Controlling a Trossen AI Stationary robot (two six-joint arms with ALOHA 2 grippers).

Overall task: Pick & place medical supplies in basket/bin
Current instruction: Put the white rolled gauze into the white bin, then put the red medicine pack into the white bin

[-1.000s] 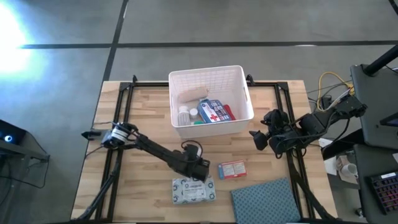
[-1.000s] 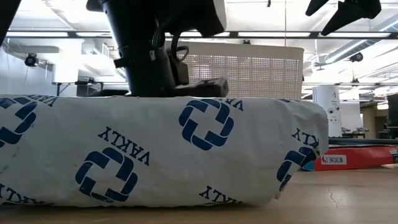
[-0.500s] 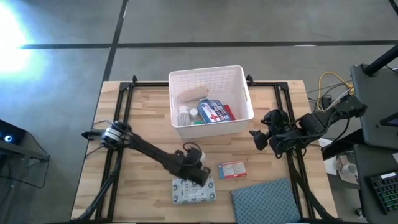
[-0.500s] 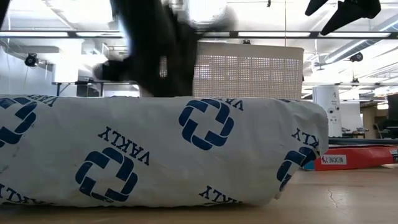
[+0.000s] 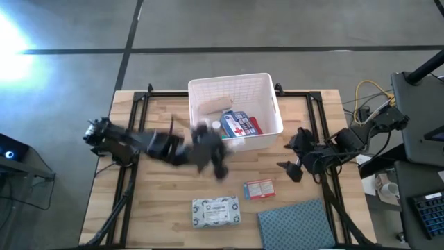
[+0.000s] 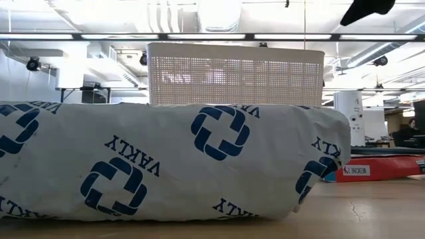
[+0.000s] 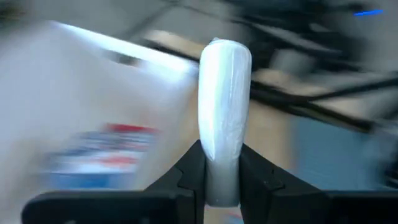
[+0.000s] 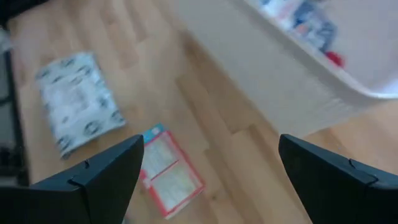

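The white lattice basket (image 5: 236,89) stands at the table's far middle with boxes and pill bottles inside. My left gripper (image 5: 211,156) is blurred just near of the basket's front wall and is shut on a white roll (image 7: 224,99). The pale packet (image 5: 216,212) lies flat on the table near the near edge and fills the low view (image 6: 166,162). A red-blue box (image 5: 259,189) lies flat to its right. My right gripper (image 8: 208,180) hovers open to the right of the basket, above the table (image 5: 295,167). My left gripper pinches the white roll between its two fingers (image 7: 189,177) at the roll's back end (image 7: 222,168). The roll runs along the fingers and sticks out well past their tips. It is lifted clear of the table.
A blue-grey textured cloth (image 5: 298,222) lies at the near right corner. Black frame rails (image 5: 139,104) run along the table's left and right sides. Bare wood (image 5: 159,201) lies left of the packet.
My left gripper has risen from the far edge of the packet and swung fast toward the basket, leaving the low view. The packet stays where it was. My right gripper has shifted a little toward the near edge.
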